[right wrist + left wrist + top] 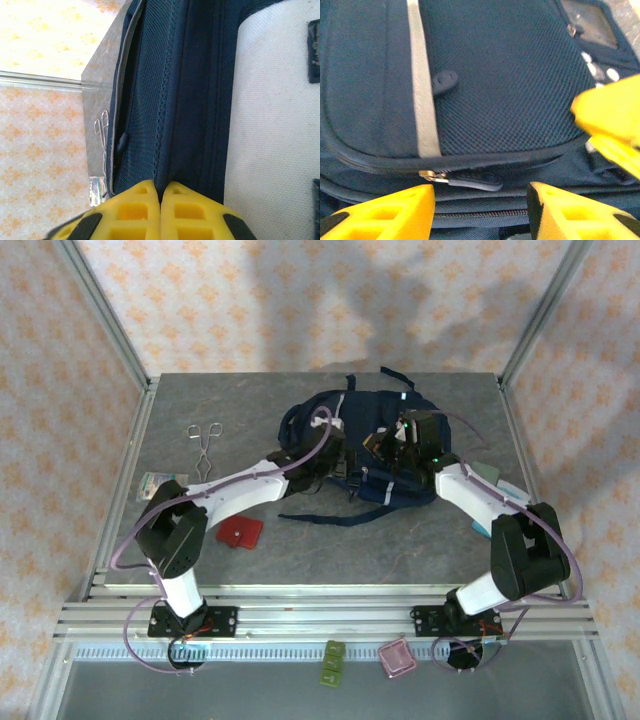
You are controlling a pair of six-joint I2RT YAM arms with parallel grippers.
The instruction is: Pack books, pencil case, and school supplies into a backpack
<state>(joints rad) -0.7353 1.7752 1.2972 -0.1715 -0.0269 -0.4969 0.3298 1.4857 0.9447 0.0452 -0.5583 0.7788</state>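
The navy backpack (360, 435) lies at the middle back of the table. My left gripper (335, 455) hovers over its front. In the left wrist view the left gripper (481, 200) is open, and a zipper pull (472, 179) lies just beyond the gap, untouched. My right gripper (388, 445) is on the backpack's right part. In the right wrist view the right gripper (161, 192) is shut on a fold of the backpack's mesh fabric (145, 125). The red square school supplies item (240, 532) lies on the table near the left arm. The books and pencil case are out of view.
Metal tongs (205, 440) lie at the back left, and a small packet (155, 483) sits near the left edge. A greenish flat item (490, 475) lies by the right arm. Green (333, 660) and pink (396, 658) objects rest below the front rail.
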